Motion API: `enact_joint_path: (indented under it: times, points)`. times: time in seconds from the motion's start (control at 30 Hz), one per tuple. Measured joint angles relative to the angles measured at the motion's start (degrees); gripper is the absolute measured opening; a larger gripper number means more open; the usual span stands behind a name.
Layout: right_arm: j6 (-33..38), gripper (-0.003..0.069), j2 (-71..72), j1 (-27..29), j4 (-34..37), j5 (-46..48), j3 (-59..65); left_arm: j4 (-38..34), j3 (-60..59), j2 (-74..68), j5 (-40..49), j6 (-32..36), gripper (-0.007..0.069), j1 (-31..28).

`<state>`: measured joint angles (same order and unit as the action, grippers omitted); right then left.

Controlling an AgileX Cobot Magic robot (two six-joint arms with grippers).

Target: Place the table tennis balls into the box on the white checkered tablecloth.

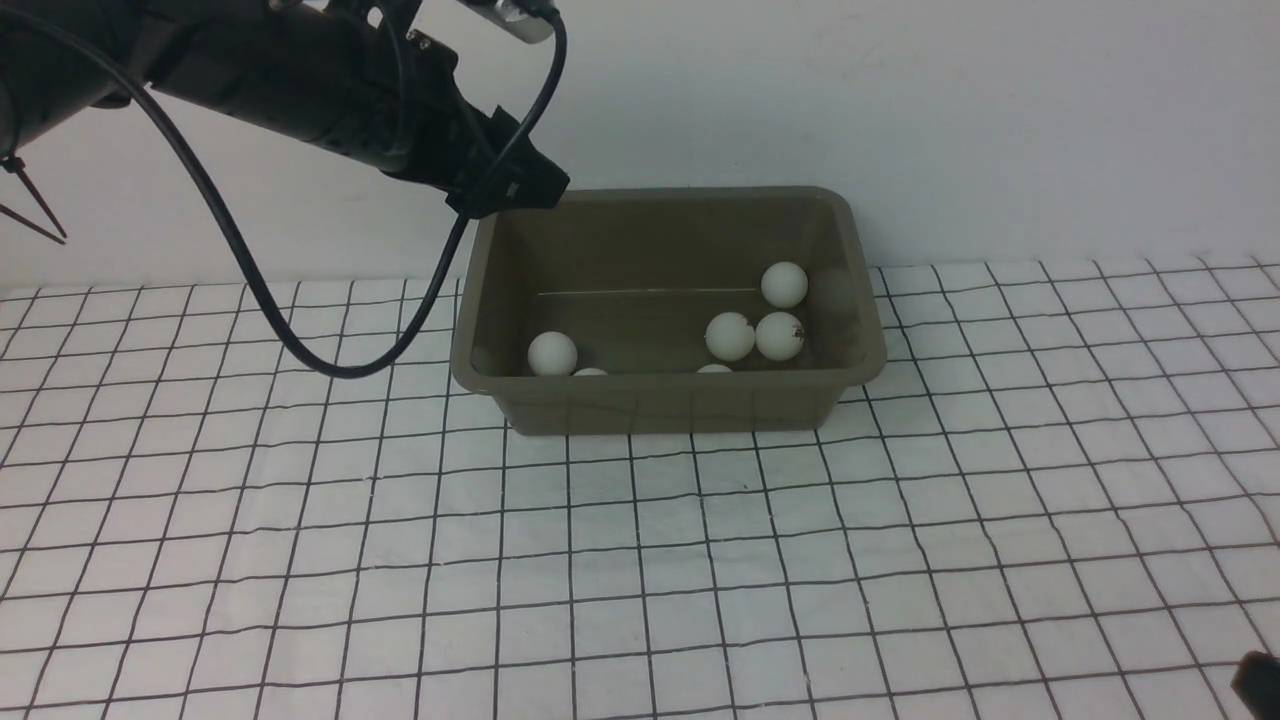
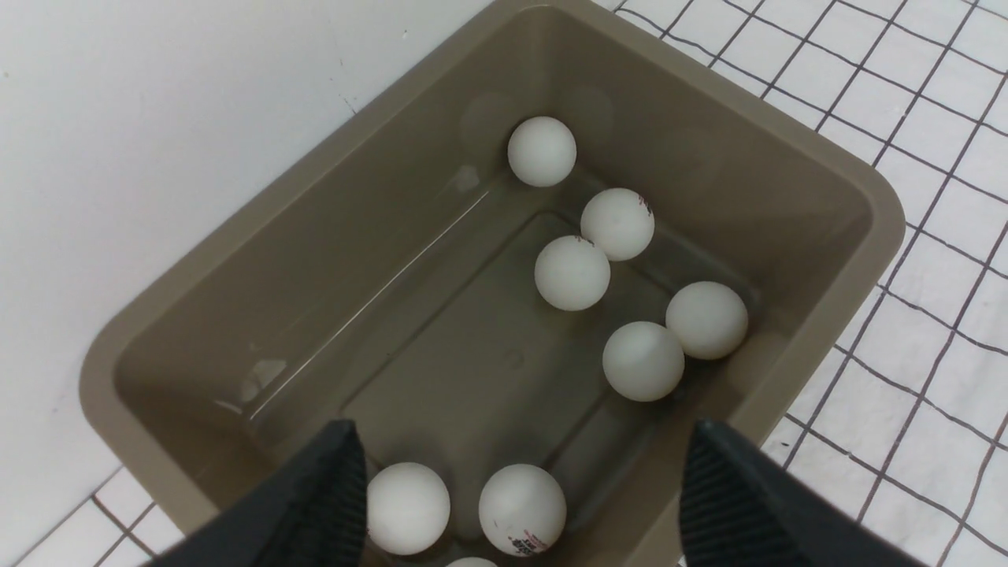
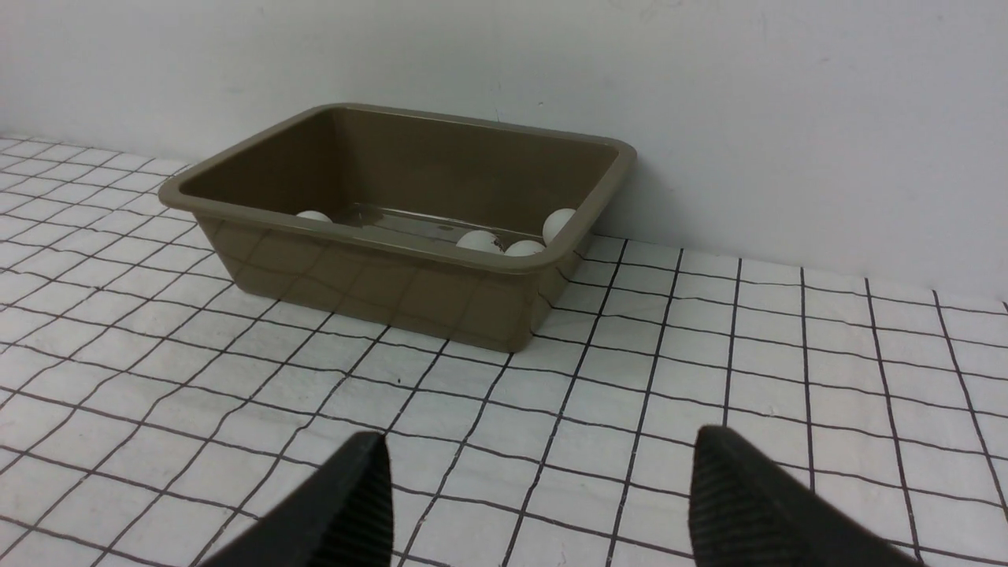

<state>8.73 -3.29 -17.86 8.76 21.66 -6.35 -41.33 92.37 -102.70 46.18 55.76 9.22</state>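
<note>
the left hand (image 2: 516, 504) hangs over the box's (image 1: 668, 405) left far corner, its fingers (image 2: 315, 504) spread wide with nothing between them. the box sits on the checkered cloth (image 1: 640, 560) near the back wall (image 1: 900, 100). the balls (image 2: 572, 272) all lie inside the box: the left wrist view shows seven whole ones, with what may be the edge of an eighth at the picture's rim, too little to tell. two sit under the left hand, the others cluster toward the box's right end. at the far right only a dark tip of the right arm shows in front. the right hand (image 3: 535, 504) hovers over bare cloth, well apart from the box, fingers parted and holding nothing.
</note>
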Motion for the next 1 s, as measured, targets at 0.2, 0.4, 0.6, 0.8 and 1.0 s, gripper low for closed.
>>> enact_joint_path:
  times: [0.2, 0.4, 0.6, 0.8, 1.0]
  points:
    - [0.0, 0.0462, 2.2, 2.6, -0.6, -0.9, 4.7, -0.1, 0.0, 0.0, 0.1, 0.0, 0.0478, 0.0]
    - [0.0, 0.0462, 2.8, 9.8, -1.1, -1.0, 4.9, -0.1, 0.0, 0.0, 0.4, 0.0, 0.0478, 0.0]
    - [0.0, 0.0462, 3.5, 15.1, -2.2, -0.8, 4.9, -0.1, 0.0, 0.0, 0.5, 0.0, 0.0478, 0.0]
    - [0.0, 0.0462, 4.0, 19.2, -2.4, 0.3, 5.0, -0.1, 0.0, 0.0, 0.5, 0.0, 0.0478, 0.0]
    - [0.0, 0.0462, 4.0, 19.8, -2.4, 0.4, 6.2, -0.1, 0.0, 0.0, 0.5, 0.0, 0.0478, 0.0]
